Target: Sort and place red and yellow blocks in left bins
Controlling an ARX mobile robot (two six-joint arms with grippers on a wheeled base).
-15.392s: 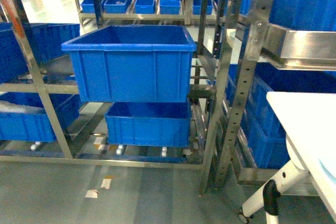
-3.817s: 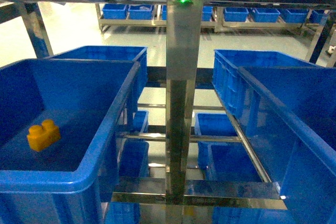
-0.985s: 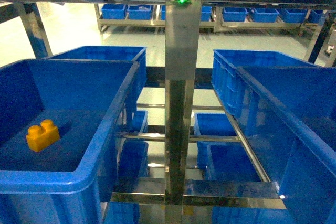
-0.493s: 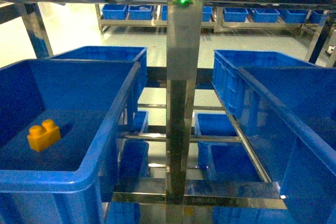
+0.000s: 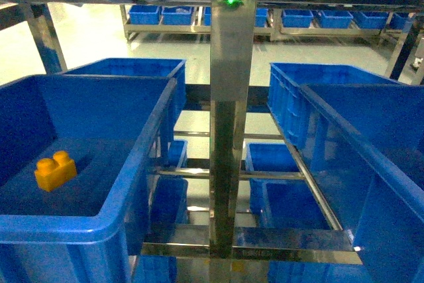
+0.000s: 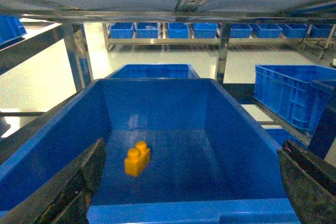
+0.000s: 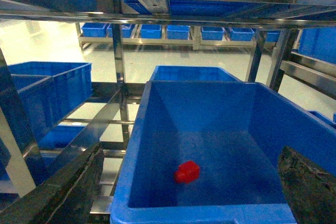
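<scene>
The yellow block (image 5: pixel 55 170), with two studs on top, lies on the floor of the near left blue bin (image 5: pixel 79 228). In the left wrist view the yellow block (image 6: pixel 137 159) rests inside that bin (image 6: pixel 194 211). My left gripper (image 6: pixel 191 150) hangs open above the bin's near rim, holding nothing. The red block (image 7: pixel 187 171) lies on the floor of another deep blue bin (image 7: pixel 205 213). My right gripper (image 7: pixel 191 153) stands open over that bin's near rim, also empty. Neither gripper shows in the head view, and the red block is hidden there.
A steel rack post (image 5: pixel 228 130) rises between the two near bins. The right bin's wall (image 5: pixel 371 177) fills the head view's right side. More blue crates (image 5: pixel 132 67) sit behind and on lower shelves. A steel shelf (image 6: pixel 168 3) runs close overhead.
Since the oldest frame the head view has gone from a distant look at the rack to close over the bins. In the last second nothing has visibly moved.
</scene>
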